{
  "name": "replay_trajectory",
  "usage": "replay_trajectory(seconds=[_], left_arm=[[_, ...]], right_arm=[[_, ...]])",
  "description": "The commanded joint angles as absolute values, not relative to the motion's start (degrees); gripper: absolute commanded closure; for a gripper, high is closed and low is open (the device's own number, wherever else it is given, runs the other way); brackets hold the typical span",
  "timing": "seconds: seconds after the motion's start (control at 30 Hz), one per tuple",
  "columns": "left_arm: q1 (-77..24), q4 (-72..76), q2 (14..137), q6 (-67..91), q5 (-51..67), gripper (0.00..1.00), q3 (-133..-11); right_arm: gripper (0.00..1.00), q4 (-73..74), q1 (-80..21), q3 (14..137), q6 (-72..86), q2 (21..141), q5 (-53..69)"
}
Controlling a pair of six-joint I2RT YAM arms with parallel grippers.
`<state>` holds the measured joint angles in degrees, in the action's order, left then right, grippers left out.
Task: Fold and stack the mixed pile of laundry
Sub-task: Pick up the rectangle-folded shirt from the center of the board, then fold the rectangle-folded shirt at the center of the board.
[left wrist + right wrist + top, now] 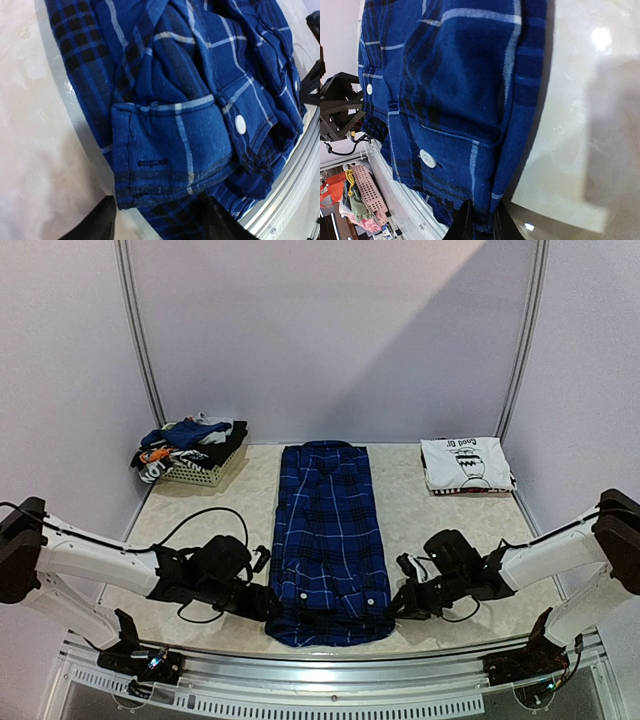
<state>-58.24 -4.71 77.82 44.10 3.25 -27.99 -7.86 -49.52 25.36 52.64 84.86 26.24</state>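
The blue-and-black plaid shirt (330, 530) lies folded into a long narrow strip down the table's middle. My left gripper (268, 602) sits at the shirt's near left corner. In the left wrist view its jaws stand wide apart (157, 202) astride the cuff and hem of the shirt (175, 150), not pinching it. My right gripper (397, 605) is at the near right corner, and its fingers (483, 212) are pressed together on the shirt's edge (460, 75). The rest of the mixed laundry pile (185, 438) sits heaped in a basket at the back left.
The white slatted basket (205, 477) stands at the back left by the wall. A folded white printed T-shirt (465, 463) lies at the back right. A metal rail (320, 668) runs along the table's near edge, just below the shirt's hem.
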Motion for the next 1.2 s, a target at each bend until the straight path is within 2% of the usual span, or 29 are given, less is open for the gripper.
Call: replay_trajectory(seconds=[0.0,0.33,0.43,0.87,1.17], left_arm=[[-59.33,-1.87,79.50,45.08,2.87,0.46,-26.48],[-59.55,3.95,83.96,46.30,3.27,0.93,-26.77],[-59.80,2.37,82.44,46.53,2.44,1.00,-27.12],[-61.08,-6.56,74.90,45.25,-2.10,1.00,-31.99],[-60.93,-10.14,72.79,43.30,-9.56,1.00,-36.77]], right_arm=[[0.87,-7.43,-50.13,23.96,52.97,86.81,27.07],[1.00,-10.01,-50.15,24.15,52.90,88.90,28.12],[1.00,-9.17,-50.10,24.16,53.16,87.11,28.04],[1.00,2.34,-50.11,28.36,51.19,76.00,24.70],[1.00,11.31,-50.07,38.00,47.18,72.78,20.15]])
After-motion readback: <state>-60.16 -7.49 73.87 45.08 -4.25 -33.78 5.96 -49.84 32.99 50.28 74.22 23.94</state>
